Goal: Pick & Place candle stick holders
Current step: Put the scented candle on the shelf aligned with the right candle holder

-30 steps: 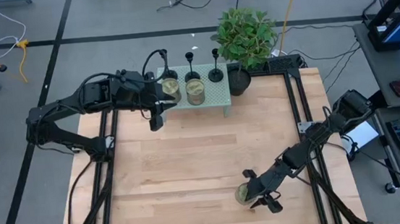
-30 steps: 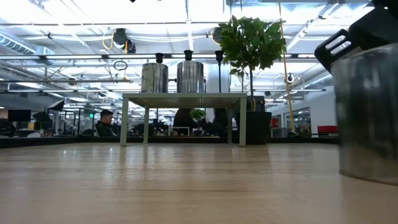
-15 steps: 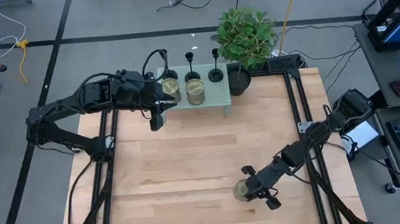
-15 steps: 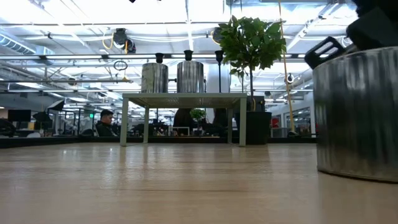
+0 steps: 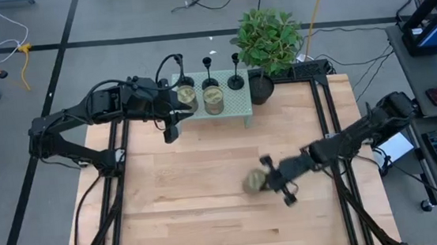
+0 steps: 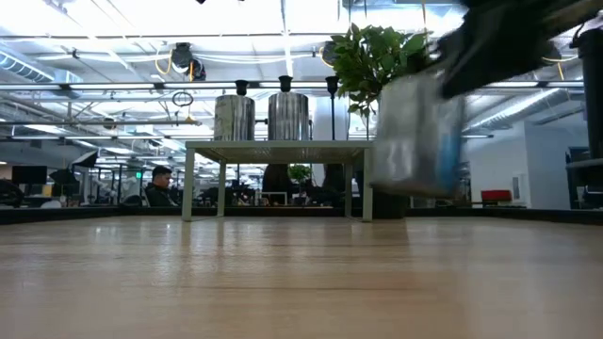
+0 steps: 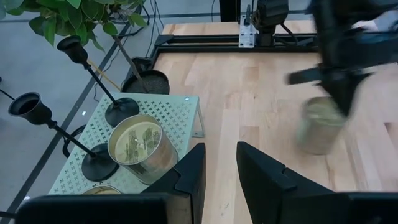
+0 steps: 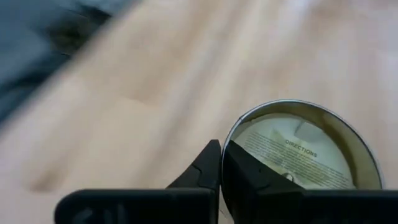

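Three black candle stick holders stand on their round bases along the far edge of a small green perforated stand; two of them show in the left wrist view. Two open tins sit on the stand in front of them. My left gripper hangs open beside the stand's left end, with nothing between its fingers. My right gripper is over the middle of the table, right of centre, shut on a third tin. My right gripper pinches the tin's wall at its top rim, one finger inside the tin and the other outside. The tin hangs roughly upright below the fingers, lifted clear of the table.
A potted plant stands at the stand's far right corner. Black rails run along the table's left and right sides. Bare wood spreads between the stand and the near edge. People sit in the room beyond the table.
My right gripper has taken the tin off the table near the right front, lifted it clear, and carried it toward the table's left and far edges, in the direction of the stand. The tin stays roughly upright.
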Robot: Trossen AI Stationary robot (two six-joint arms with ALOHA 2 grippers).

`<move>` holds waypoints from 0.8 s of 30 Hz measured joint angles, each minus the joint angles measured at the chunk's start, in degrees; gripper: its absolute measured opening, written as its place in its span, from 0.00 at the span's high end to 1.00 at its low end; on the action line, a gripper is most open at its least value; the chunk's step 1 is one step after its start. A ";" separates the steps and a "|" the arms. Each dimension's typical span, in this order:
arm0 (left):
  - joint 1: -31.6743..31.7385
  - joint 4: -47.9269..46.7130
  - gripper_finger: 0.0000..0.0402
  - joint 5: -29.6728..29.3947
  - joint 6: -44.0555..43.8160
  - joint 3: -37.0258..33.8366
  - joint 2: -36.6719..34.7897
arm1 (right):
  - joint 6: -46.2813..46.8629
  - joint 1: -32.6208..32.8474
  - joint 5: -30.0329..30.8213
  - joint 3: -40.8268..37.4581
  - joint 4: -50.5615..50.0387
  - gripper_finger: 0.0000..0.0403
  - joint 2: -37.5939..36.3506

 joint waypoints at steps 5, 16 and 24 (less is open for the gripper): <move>0.00 0.00 0.76 0.00 1.95 0.00 0.00 | -4.87 -9.50 -3.52 1.54 -2.53 0.99 -0.05; 0.00 -0.02 0.76 0.00 3.46 0.00 0.00 | -15.66 -20.34 -0.31 21.69 -21.41 0.99 0.24; 0.00 -0.02 0.76 0.00 3.42 0.00 0.00 | -14.28 -29.43 7.36 29.23 -21.53 0.99 0.15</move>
